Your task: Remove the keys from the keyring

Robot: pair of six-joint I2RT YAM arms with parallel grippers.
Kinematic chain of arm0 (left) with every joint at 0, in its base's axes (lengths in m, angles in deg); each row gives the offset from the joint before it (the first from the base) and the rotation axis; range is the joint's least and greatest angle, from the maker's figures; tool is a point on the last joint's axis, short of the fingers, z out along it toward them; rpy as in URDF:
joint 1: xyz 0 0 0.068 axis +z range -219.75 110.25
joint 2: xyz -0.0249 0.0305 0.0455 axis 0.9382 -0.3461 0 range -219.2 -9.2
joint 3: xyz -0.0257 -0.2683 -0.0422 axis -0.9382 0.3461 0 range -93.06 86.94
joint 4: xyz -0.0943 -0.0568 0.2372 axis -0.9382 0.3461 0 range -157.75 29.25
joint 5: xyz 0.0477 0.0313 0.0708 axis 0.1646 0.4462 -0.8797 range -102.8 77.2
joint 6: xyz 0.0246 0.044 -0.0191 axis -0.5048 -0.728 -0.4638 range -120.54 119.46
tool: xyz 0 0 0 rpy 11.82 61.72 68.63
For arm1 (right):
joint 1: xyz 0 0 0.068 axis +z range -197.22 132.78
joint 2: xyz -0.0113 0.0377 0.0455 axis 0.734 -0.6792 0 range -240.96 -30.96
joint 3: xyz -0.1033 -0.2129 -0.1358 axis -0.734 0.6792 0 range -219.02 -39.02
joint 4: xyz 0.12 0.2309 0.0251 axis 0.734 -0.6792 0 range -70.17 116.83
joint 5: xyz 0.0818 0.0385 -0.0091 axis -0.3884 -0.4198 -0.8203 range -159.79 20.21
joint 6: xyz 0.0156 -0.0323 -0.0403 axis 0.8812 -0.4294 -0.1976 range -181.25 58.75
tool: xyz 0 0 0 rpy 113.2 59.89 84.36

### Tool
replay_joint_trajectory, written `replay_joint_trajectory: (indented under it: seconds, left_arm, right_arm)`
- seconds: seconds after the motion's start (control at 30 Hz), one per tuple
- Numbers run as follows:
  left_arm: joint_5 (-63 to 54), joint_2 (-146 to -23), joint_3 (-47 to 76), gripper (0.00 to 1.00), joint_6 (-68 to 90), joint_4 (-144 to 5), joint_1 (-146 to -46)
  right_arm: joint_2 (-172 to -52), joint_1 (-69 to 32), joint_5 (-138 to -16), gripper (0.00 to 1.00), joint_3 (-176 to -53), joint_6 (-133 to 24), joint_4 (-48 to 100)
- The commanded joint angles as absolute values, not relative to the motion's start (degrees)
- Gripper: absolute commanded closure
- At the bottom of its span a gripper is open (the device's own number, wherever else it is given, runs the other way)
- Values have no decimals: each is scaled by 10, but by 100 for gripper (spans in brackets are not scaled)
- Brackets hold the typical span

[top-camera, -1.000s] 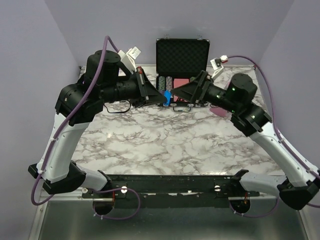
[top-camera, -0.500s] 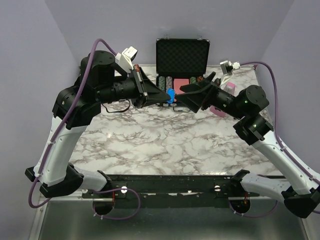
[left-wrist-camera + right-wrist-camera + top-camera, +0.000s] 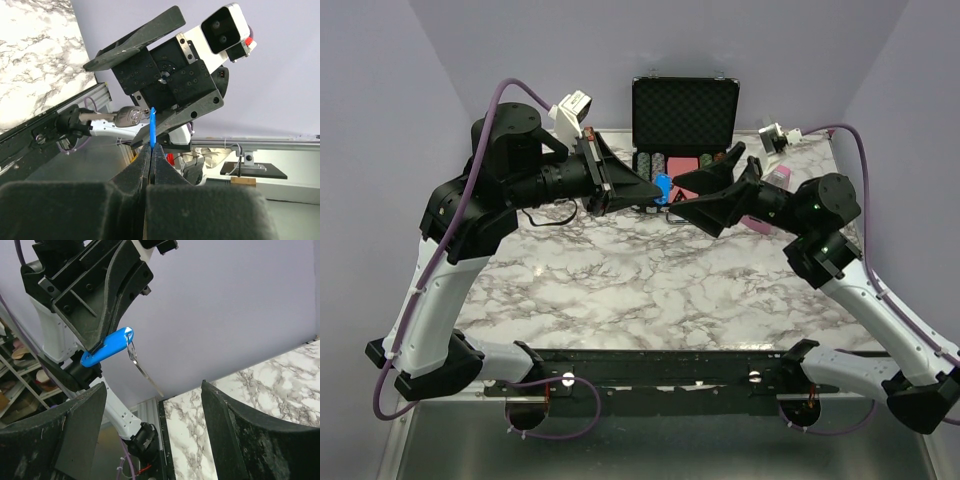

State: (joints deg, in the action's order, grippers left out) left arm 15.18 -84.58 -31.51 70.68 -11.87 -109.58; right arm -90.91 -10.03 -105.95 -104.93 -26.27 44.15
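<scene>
I'm looking at twin arms of one build: the left arm [image 3: 438,292] and right arm [image 3: 882,305] have white lower shells and chunky black joint housings. A purple cable [image 3: 510,87] trails along each. Each wrist carries a small white camera [image 3: 572,107]. On the right arm's joints I see green lights [image 3: 823,240]. The left hand [image 3: 655,195] and right hand [image 3: 672,196] are matte black with wedge-shaped fingers [image 3: 65,440]; the right's mounting plate [image 3: 170,75] is dotted with small screws.

From above, the keyring [image 3: 131,347] is too small to make out. The right gripper [image 3: 677,194] hides part of the case [image 3: 684,110]. The left fingers [image 3: 131,172] hide the base of the blue key [image 3: 152,127] tag.
</scene>
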Motion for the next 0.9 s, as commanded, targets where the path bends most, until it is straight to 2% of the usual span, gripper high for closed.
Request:
replay_joint_trajectory:
  seconds: [0.0,0.47,0.7,0.87]
  left_arm:
    - [176,-838,-312,100,725,-140,-1098]
    - [185,-840,-311,100,728,-155,-1097]
    - [187,-838,-310,100,728,-155,-1097]
    - [187,-837,-310,100,728,-155,-1097]
  right_arm:
    - [-918,-97,-1088,17,-1057,-253,473]
    - [-958,-96,-1126,23,-1095,-244,487]
    - [-970,-97,-1144,36,-1104,-207,527]
    - [-970,-96,-1152,41,-1103,-198,534]
